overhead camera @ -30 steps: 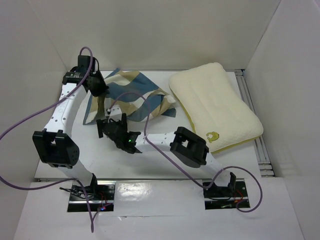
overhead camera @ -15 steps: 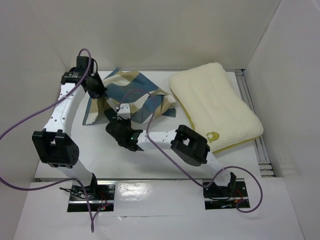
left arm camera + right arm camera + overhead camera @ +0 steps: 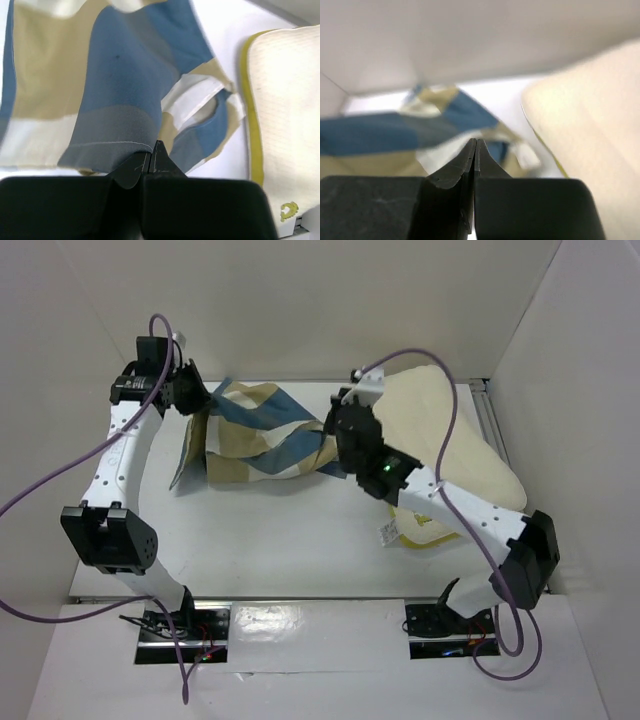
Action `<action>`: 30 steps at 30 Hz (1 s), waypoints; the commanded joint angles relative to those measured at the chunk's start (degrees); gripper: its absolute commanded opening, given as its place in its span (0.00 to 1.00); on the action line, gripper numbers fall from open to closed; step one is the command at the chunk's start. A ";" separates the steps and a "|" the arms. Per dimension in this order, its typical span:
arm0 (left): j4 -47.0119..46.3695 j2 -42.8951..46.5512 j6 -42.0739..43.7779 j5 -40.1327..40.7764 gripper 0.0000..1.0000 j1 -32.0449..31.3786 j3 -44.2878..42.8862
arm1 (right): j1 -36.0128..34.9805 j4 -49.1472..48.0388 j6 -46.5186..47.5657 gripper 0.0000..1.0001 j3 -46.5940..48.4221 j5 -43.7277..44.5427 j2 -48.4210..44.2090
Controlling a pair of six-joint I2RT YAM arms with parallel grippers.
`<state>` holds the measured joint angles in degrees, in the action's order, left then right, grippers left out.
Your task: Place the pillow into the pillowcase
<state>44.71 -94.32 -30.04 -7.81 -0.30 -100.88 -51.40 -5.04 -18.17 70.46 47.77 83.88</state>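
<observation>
1. Cloth of the pillowcase [image 3: 262, 430] looks thin, light and limp. It will likely sag wherever it is not held, and its mouth will not stay open on its own. The hemmed edge of the opening is the sensible hold, pinched at two points set well apart.
2. By contrast, the pillow [image 3: 470, 455] is plump and soft, bulky rather than heavy. It should squash easily, so a corner or the piped edge offers the firmest grip for feeding it in.
3. The pillowcase lies bunched toward the far left of the table [image 3: 300, 530], with its left end raised off the surface. The pillow lies flat at the far right, just beside the case's right end and none of it inside.
4. The left arm stretches up along the left side with its wrist high at the far corner. The left gripper [image 3: 152, 150] has its jaws pinched on a blue-grey hemmed edge of the case, which hangs from it.
5. The right arm reaches forward over the near part of the pillow, its wrist above the place where pillow and case meet. The right gripper [image 3: 475, 145] has its jaws pressed together. The wrist view is blurred behind them, but no cloth is caught between them.
</observation>
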 commanded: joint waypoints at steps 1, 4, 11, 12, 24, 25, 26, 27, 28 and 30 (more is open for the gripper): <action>-3.58 0.98 2.71 -4.14 0.00 0.12 -4.76 | 1.12 4.57 7.28 0.00 9.60 -13.99 -0.83; -3.58 2.30 3.93 -6.16 0.00 -0.41 -4.76 | -2.37 8.99 5.61 0.07 9.80 -19.80 3.04; -1.47 4.15 7.01 -2.57 0.00 -3.92 -4.76 | -13.10 6.54 0.51 0.92 11.36 -21.84 15.43; -1.47 4.67 7.01 -1.86 0.00 -3.92 -4.76 | -14.25 4.62 0.51 0.93 12.07 -20.36 17.01; -0.24 4.68 7.54 4.47 0.00 -3.92 -3.71 | -10.41 21.46 -10.11 0.94 29.31 -4.97 35.66; 0.29 4.68 7.54 5.17 0.00 -3.92 -3.71 | -9.52 22.17 -10.65 0.94 28.34 -4.97 35.66; 0.29 4.68 7.54 5.18 0.00 -3.92 -4.23 | -8.73 22.18 -10.65 0.96 26.77 -5.92 34.70; 0.29 4.68 7.54 5.18 0.00 -3.92 -4.24 | -7.85 21.39 -10.65 0.97 23.44 -5.93 33.04; 0.29 4.68 7.54 5.18 0.00 -3.92 -4.76 | -6.19 20.69 -9.78 0.97 22.28 -7.24 32.41; 0.29 4.68 7.54 5.18 0.00 -3.92 -4.76 | -3.55 20.68 -8.12 0.99 21.65 -10.92 32.40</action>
<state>45.58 -91.72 -23.90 -3.75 -4.38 -104.16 -58.13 12.95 -25.91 93.86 38.20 119.07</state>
